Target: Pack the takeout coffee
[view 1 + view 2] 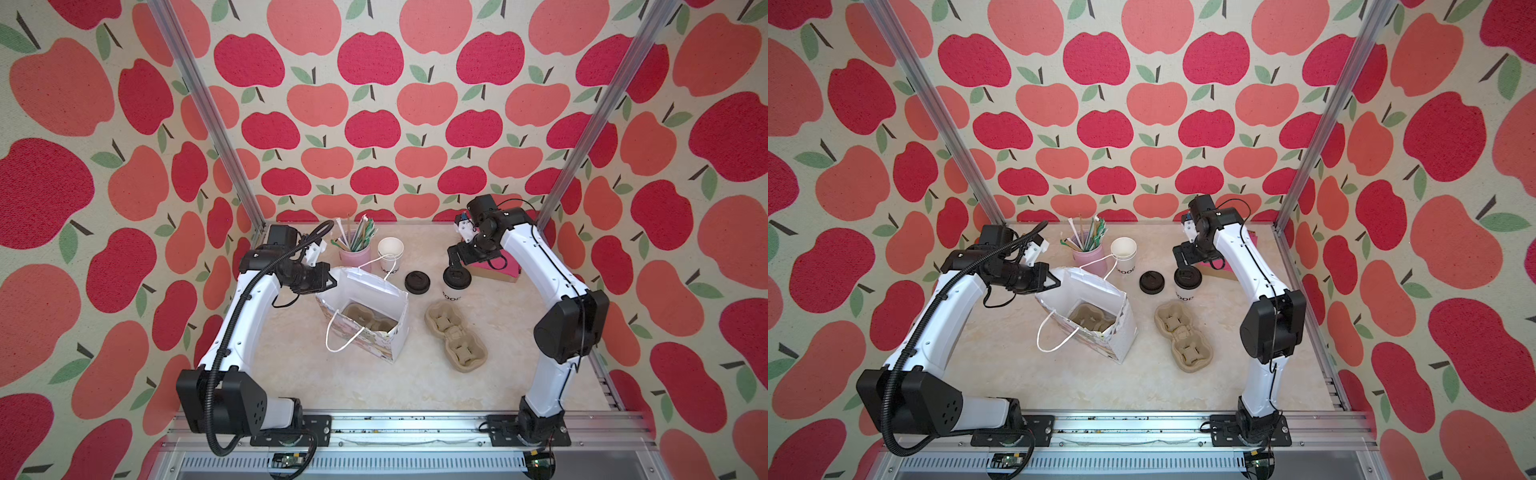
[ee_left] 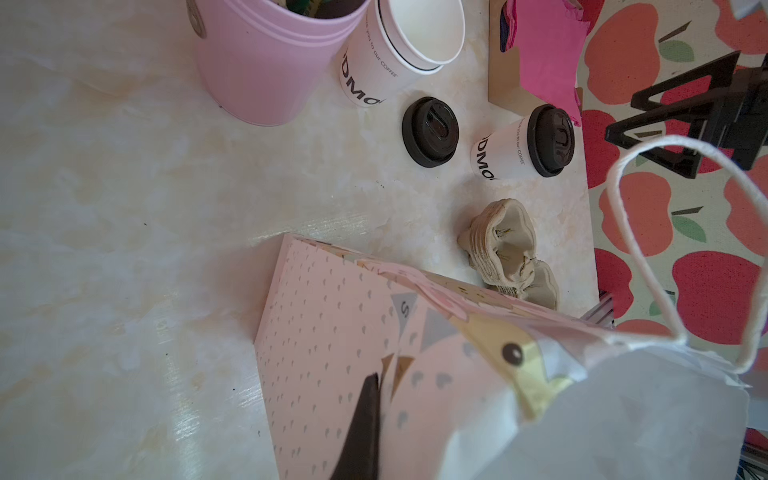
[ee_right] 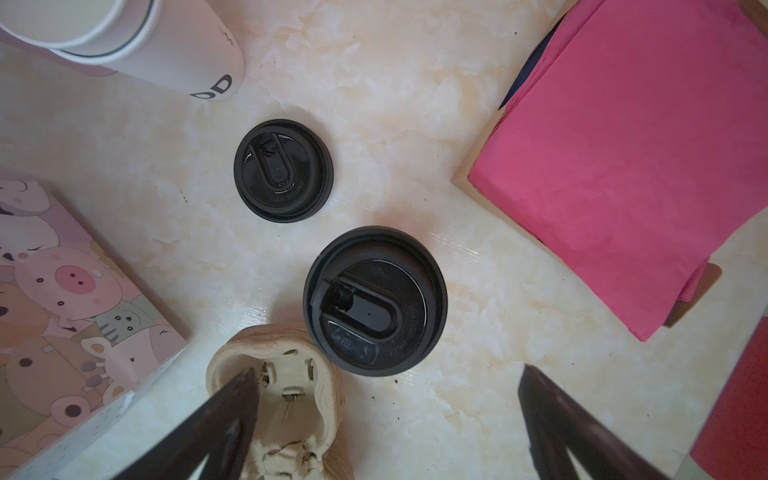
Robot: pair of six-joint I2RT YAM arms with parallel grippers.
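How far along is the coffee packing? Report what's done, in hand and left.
Done: the black lid sits on the paper cup, and a pulp cup carrier lies inside the paper bag. In hand: the left gripper is shut on the bag's rim; the right gripper hangs open over the lidded cup, not gripping. Left: grasp the cup and set it in the bag.

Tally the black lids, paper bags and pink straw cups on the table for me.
Black lids: 2
Paper bag: 1
Pink straw cup: 1
Total: 4
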